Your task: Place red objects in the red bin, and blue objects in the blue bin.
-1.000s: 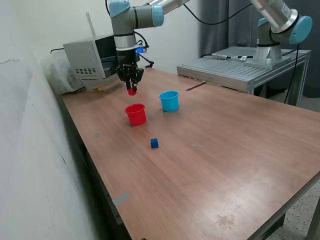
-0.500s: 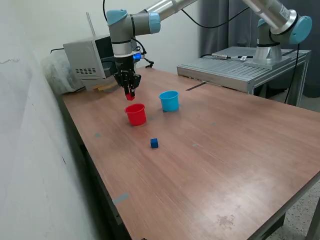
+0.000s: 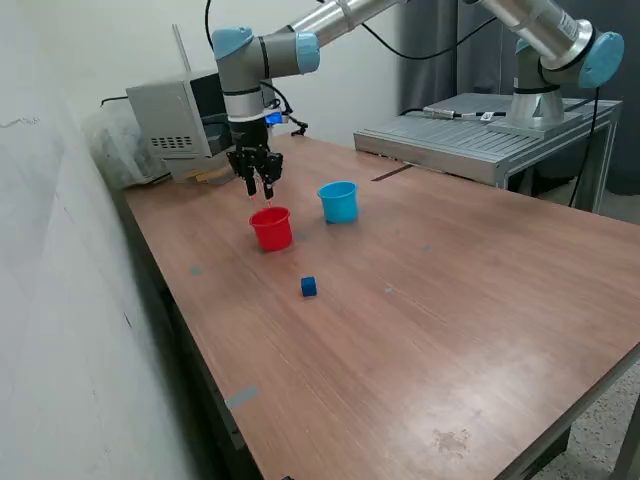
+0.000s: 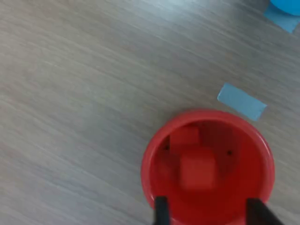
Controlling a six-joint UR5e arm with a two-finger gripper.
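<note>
My gripper (image 3: 258, 184) hangs open and empty just above the red cup (image 3: 271, 228). In the wrist view the red cup (image 4: 207, 164) sits right below my gripper (image 4: 207, 212), with two red cubes (image 4: 197, 172) inside it; one looks blurred. The light-blue cup (image 3: 339, 201) stands to the exterior view's right of the red cup; only its edge (image 4: 287, 5) shows in the wrist view. One dark-blue cube (image 3: 309, 287) lies on the table in front of the red cup. No second blue cube is in view.
A grey box-like device (image 3: 178, 120) stands at the table's back corner behind my arm. A second arm on a metal platform (image 3: 480, 135) stands at the exterior view's right. Blue tape patches (image 4: 241, 101) lie on the wooden table (image 3: 420, 300).
The gripper moved down and over the red cup holding a red cube, then opened; the cube has left the fingers and is now in the cup.
</note>
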